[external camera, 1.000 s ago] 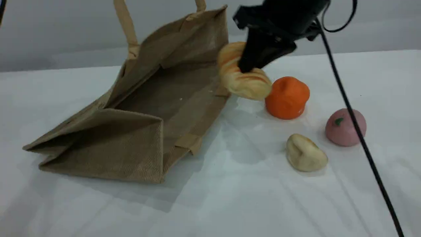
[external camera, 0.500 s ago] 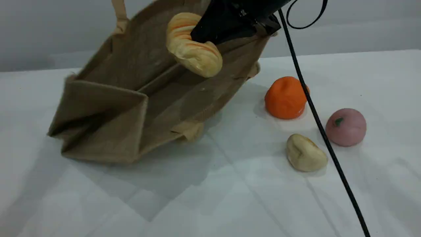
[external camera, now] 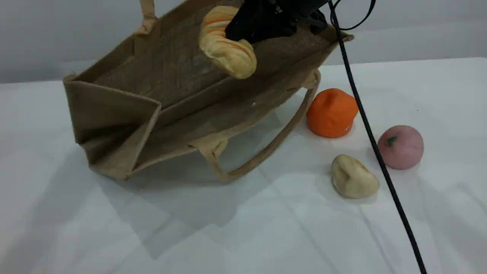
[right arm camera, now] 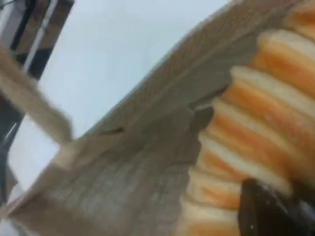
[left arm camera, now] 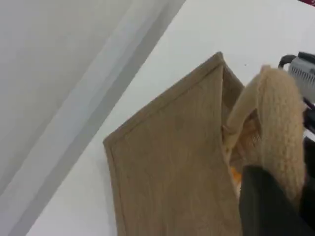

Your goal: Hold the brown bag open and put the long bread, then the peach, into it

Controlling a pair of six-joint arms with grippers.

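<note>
Right end effector (external camera: 243, 36) clamping long bread (external camera: 226, 49)

A matte black right claw (external camera: 243, 36) housing was seen, trailed by a thin black cable (external camera: 374, 148); the left claw (left arm camera: 268, 206) showed one dark fingertip.

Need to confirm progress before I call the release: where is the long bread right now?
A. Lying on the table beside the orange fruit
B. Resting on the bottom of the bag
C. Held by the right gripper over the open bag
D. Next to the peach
C: the right gripper is clamped on the long bread, which hangs over the open mouth of the brown bag, off the table.
</note>
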